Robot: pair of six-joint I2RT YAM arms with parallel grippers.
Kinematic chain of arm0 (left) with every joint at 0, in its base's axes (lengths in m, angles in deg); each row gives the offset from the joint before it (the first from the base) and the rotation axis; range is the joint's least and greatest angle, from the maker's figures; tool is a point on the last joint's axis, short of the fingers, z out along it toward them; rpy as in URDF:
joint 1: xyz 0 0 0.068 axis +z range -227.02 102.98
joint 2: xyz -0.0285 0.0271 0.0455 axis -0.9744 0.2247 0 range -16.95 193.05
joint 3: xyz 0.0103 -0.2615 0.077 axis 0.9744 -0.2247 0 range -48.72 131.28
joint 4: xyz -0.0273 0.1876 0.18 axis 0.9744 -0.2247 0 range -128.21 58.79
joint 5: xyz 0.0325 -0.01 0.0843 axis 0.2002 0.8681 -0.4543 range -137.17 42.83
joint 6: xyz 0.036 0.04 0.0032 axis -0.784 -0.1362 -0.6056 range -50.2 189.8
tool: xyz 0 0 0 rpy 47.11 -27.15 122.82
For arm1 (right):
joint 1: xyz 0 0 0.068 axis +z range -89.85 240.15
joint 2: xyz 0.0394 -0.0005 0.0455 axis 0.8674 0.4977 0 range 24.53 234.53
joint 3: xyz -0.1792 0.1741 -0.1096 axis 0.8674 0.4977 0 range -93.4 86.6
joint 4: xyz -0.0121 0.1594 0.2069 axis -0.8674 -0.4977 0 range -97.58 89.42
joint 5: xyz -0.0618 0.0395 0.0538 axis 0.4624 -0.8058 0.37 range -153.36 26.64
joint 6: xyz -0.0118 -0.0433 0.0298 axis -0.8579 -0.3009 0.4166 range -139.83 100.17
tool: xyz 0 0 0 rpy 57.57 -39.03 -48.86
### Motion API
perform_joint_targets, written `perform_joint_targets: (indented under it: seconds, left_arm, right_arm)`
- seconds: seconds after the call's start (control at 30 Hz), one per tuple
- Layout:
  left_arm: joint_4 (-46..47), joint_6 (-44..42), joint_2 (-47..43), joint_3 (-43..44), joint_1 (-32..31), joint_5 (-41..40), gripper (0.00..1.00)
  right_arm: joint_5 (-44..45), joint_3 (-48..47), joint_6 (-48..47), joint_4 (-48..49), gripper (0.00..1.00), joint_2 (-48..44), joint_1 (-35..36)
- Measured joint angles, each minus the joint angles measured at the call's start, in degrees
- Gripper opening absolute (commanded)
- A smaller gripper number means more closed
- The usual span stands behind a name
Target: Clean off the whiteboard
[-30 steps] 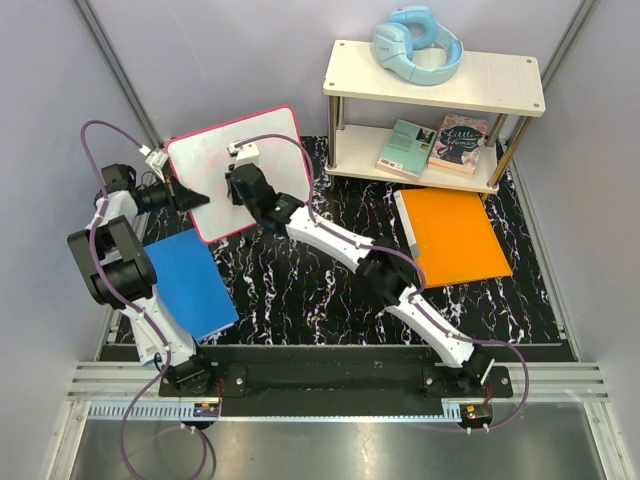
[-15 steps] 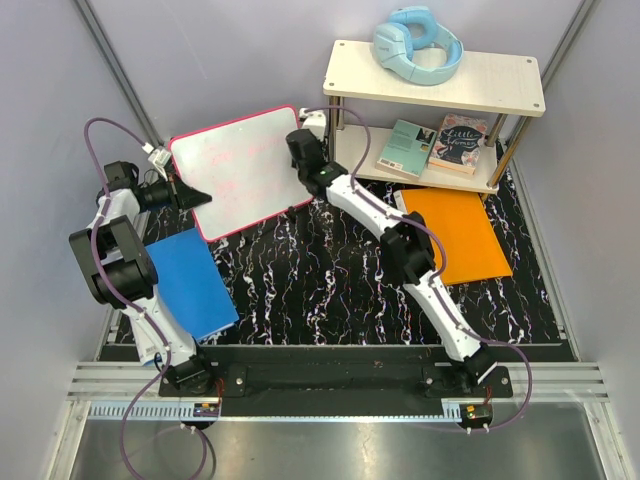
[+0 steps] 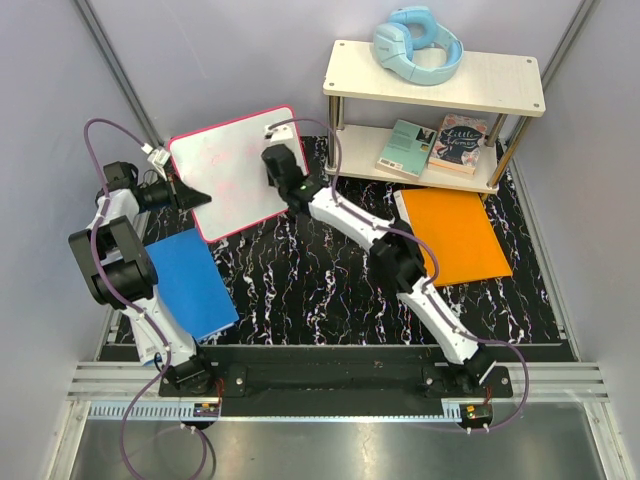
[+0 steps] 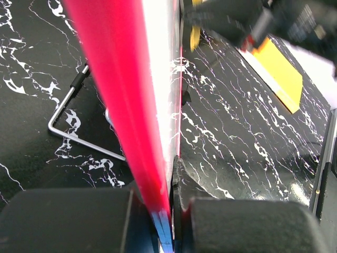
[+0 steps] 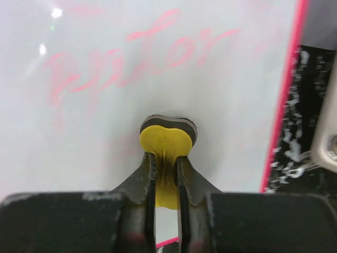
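Note:
The whiteboard [image 3: 238, 170], white with a pink-red rim, is held tilted up at the back left. My left gripper [image 3: 200, 198] is shut on its lower left edge; the left wrist view shows the rim [image 4: 121, 95] edge-on between the jaws. My right gripper [image 3: 277, 160] is shut on a yellow eraser with a dark felt face [image 5: 167, 138], pressed against the board's right part. Pink handwriting [image 5: 131, 58] remains on the board [image 5: 79, 132] above the eraser.
A blue folder [image 3: 188, 282] lies at the left under the left arm. An orange folder [image 3: 452, 236] lies at the right. A white shelf [image 3: 436, 76] at the back right holds books [image 3: 437, 145] and blue headphones [image 3: 416, 44]. A black marbled mat [image 3: 300, 290] covers the table.
My right gripper with the eraser swept from the board's middle out to its right edge, then back left onto the board's upper right part. The left gripper kept hold of the board.

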Motion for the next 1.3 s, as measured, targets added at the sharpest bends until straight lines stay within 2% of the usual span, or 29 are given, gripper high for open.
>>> perform_joint_targets:
  seconds: [0.2,0.43,1.13,1.3]
  left_arm:
    - [0.15,0.02,0.02,0.0,0.13,-0.11,0.0]
    - [0.79,-0.85,0.02,-0.24,0.22,-0.15,0.0]
    - [1.09,-1.33,-0.15,-0.2,0.37,-1.62,0.0]
    - [0.87,-1.53,-0.22,-0.09,0.37,-1.86,0.0]
  right_arm:
    - [-0.72,-5.68,-2.56,-0.46,0.0,2.78,5.95]
    - [-5.01,-12.72,-4.31,0.44,0.0,6.54,9.73]
    - [-4.9,-12.85,-9.68,9.31,0.0,9.11,13.14]
    - [-3.08,-8.5,-7.32,12.2,0.0,7.39,13.07]
